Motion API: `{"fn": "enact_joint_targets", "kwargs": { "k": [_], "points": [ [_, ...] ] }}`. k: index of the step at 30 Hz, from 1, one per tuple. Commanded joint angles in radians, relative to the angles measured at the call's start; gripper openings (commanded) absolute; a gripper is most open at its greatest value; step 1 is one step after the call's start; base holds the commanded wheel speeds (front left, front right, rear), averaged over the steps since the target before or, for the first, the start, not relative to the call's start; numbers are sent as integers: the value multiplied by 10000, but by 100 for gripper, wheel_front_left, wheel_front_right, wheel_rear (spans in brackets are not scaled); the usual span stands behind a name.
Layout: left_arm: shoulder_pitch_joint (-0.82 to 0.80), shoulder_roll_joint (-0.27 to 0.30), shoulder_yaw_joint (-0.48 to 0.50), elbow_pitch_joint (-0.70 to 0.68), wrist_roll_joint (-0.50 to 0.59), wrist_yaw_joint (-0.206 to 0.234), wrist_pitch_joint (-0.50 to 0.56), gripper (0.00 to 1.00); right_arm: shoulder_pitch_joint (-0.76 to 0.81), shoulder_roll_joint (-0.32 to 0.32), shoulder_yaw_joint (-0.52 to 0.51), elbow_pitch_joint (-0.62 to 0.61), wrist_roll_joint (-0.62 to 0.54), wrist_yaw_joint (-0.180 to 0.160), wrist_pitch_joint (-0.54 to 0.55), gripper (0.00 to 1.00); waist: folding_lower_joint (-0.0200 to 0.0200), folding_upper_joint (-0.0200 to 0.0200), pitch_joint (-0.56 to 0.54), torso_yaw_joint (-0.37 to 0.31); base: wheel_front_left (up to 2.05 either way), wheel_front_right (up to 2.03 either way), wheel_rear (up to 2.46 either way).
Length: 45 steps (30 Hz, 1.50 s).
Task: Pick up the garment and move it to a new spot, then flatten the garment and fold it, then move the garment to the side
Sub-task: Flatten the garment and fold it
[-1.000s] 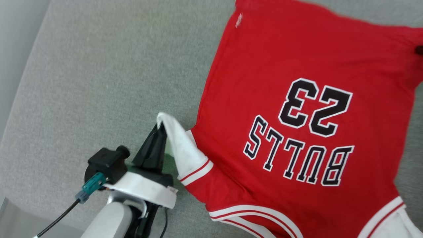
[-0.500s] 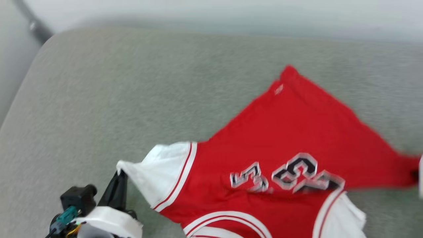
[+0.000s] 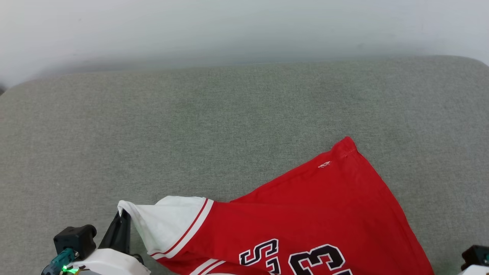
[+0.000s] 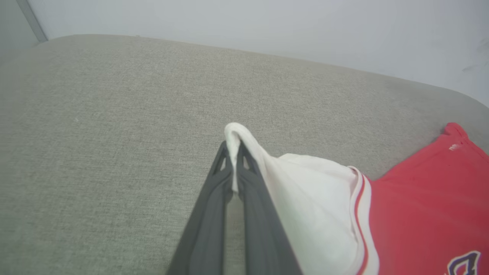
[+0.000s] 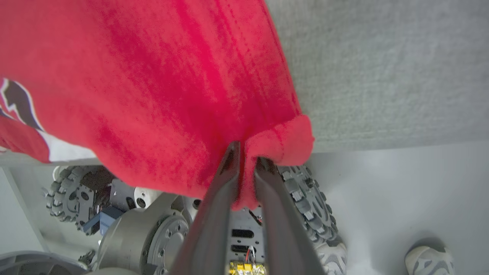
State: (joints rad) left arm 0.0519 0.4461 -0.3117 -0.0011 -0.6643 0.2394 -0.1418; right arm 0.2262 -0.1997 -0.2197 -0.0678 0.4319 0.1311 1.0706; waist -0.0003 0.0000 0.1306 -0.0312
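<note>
Red jersey T-shirt (image 3: 313,214) with white sleeves and a black "23" lies partly spread at the near edge of the grey fabric cushion (image 3: 229,126), your left gripper (image 4: 233,152) pinched tight on a white sleeve tip, your right gripper (image 5: 247,154) narrowly clamping the bunched red hem.

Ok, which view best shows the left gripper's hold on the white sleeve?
The left wrist view: close up, the left gripper pinches the white sleeve at its tip. The head view shows that pinch small at the lower left; the right wrist view shows red cloth of the garment.
</note>
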Motion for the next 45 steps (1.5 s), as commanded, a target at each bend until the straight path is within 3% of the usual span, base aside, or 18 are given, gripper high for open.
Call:
{"fn": "enact_joint_targets", "kwargs": {
  "k": [1, 5, 6, 7, 9, 10, 15, 19, 23, 29, 34, 41, 42, 43, 44, 45],
  "points": [
    [35, 15, 40, -53, -89, 33, 72, 0, -147, -19, 76, -209, -13, -7, -397, 100, 3, 0, 71, -85, 0, 0, 0],
    [-118, 49, 50, -163, -77, 57, 124, 0, -748, -78, 68, -388, -201, -7, -2212, 100, 3, 0, 272, -154, 0, 0, 0],
    [-118, 49, 50, -163, -77, 57, 124, 0, -748, -78, 68, -388, -201, -7, -2212, 100, 3, 0, 272, -154, 0, 0, 0],
    [-280, 53, -12, -227, -34, 8, 159, 0, -1154, -139, 3, -225, -336, -7, -3399, 100, 3, 0, 437, -107, 0, 0, 0],
    [-470, 48, -73, -289, 11, -43, 199, 0, -1677, -138, 47, 44, -327, -7, -4552, 100, 3, 0, 658, -31, 0, 0, 0],
    [-470, 48, -73, -289, 11, -43, 199, 0, -1677, -138, 47, 44, -327, -7, -4552, 100, 3, 0, 658, -31, 0, 0, 0],
    [-1103, -17, -224, -425, 154, -202, 148, 0, -3106, -306, 399, 915, -188, -7, -6585, 100, 3, 0, 1272, 227, 0, 0, 0],
    [-1578, -87, -327, -529, 286, -336, 70, 0, -4315, -613, 911, 1669, -15, -6, -6879, 100, 3, 0, 1733, 440, 0, 0, 0],
    [-2020, -214, -498, -577, 378, -467, -31, 0, -5544, -1030, 1595, 2383, 217, -7, -6045, 100, 3, 0, 2147, 687, 0, 0, 0],
    [-2538, -371, -663, -551, 453, -669, -163, 0, -7086, -1478, 2487, 2999, 460, -7, -3255, 100, 3, 0, 2637, 1016, 0, 0, 0],
    [-2888, -476, -783, -441, 503, -816, -279, 0, -7757, -1390, 2982, 3191, 323, -6, -1469, 100, 3, 0, 2994, 1214, 0, 0, 0],
    [-3125, -604, -850, -131, 415, -986, -422, 0, -7664, -1040, 3688, 3904, 576, 10, -22, 100, 3, 0, 3276, 1348, 0, 0, 0],
    [-3156, -616, -859, -79, 397, -1022, -446, 0, -7620, -1027, 3796, 3986, 591, 10, 123, 50, 3, 0, 3288, 1358, 0, 0, 0],
    [-3187, -629, -863, -27, 384, -1046, -467, 0, -7585, -995, 3851, 4052, 668, 11, 213, 11, 3, 0, 3289, 1367, 0, 0, 0],
    [-3201, -634, -868, 27, 376, -1050, -475, 0, -7547, -950, 3872, 4098, 739, 13, 283, 0, 3, 0, 3266, 1372, 0, 0, 0],
    [-3200, -637, -862, 81, 361, -1067, -497, 0, -7537, -952, 3914, 4105, 748, 13, 306, 0, 3, 0, 3243, 1369, 0, 0, 0]
  ]
}}
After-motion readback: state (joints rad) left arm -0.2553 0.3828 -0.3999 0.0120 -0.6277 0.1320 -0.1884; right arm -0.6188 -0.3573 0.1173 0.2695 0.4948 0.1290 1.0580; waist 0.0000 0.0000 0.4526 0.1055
